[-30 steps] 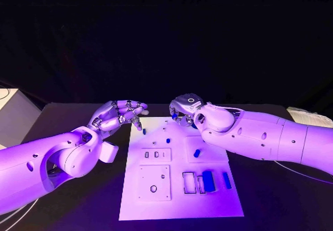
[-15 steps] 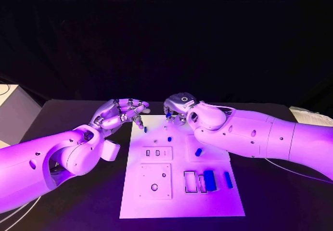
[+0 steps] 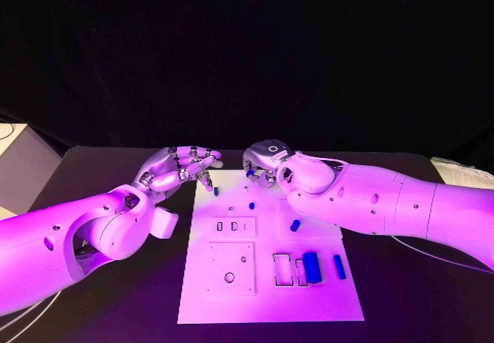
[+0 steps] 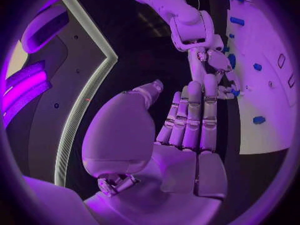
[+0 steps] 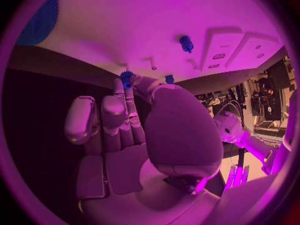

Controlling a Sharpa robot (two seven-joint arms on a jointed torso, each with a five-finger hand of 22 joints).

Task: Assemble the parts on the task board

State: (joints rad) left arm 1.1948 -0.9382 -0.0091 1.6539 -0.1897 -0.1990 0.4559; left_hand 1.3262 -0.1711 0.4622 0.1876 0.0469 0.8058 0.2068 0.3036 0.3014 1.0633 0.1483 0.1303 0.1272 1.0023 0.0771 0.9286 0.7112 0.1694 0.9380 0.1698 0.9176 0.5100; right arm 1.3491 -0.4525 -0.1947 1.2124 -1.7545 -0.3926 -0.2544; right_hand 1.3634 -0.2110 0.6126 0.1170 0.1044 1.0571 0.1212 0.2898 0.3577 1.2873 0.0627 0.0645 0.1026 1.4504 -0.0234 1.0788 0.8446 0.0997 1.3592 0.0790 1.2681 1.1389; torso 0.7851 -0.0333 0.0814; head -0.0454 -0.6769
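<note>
1. At the middle of the black table (image 3: 113, 164) lies one white task board (image 3: 263, 300), long side running away from the robot.
2. Two arms work at its far end. The right hand (image 3: 263, 163) hangs over the far edge; the right wrist view shows a small blue part (image 5: 127, 78) pinched at its fingertips, so it is clamped on that piece.
3. The left hand (image 3: 183, 168) hovers just beside the board's far-left corner, fingers curled inward; they hold nothing.
4. Step in hand, as judged: carrying the pinched part to a seat at the far end of the board. The next move calls for opening the right hand to let it go.
5. Count on the board, head view: two long blue bars (image 3: 312, 267) near the front right, one short blue piece (image 3: 295, 226) mid-right, one small blue peg (image 3: 251, 206) centre, one more (image 3: 215, 191) by the left edge. Smaller items are too small to count.
</note>
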